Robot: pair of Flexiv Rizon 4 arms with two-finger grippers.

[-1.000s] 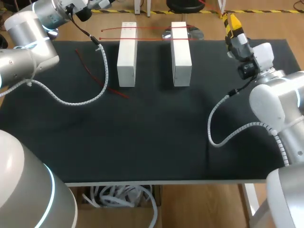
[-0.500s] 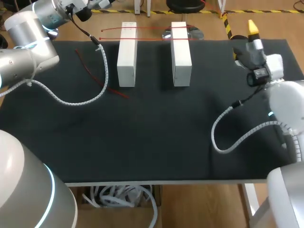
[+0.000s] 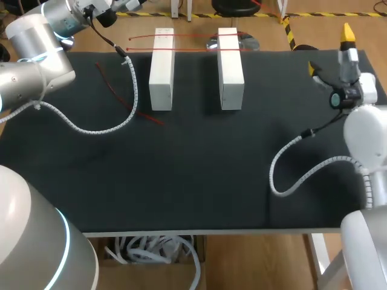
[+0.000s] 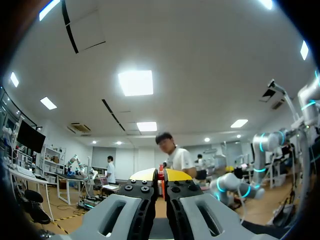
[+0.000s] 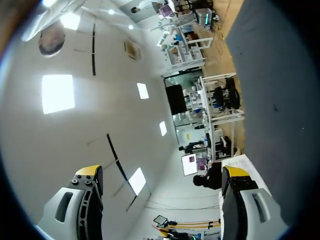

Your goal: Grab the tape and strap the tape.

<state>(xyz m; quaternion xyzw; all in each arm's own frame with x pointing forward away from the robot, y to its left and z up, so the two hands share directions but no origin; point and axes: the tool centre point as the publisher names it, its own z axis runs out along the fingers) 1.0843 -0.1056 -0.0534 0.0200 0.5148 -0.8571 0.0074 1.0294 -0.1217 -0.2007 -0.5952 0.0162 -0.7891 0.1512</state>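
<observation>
Two red tape lines point(image 3: 187, 37) run across the tops of two white blocks point(image 3: 161, 69) point(image 3: 230, 67) at the back of the table. Another red tape strip point(image 3: 121, 92) lies on the mat left of the blocks. My left arm point(image 3: 42, 42) enters at the back left, and its fingers are cut off in the head view. In the left wrist view my left gripper point(image 4: 161, 175) is shut with a sliver of red tape pinched between its yellow tips. My right gripper point(image 3: 329, 49) point(image 5: 162, 172) stands wide open at the back right, raised and holding nothing.
A black mat point(image 3: 181, 175) covers the table. The left arm's white coiled cable point(image 3: 103, 127) sags onto the mat beside the loose strip. The right arm's cable point(image 3: 290, 175) loops over the mat's right part.
My right arm has swung to the right, away from the blocks, with its gripper still open. The left arm and the tape have not moved.
</observation>
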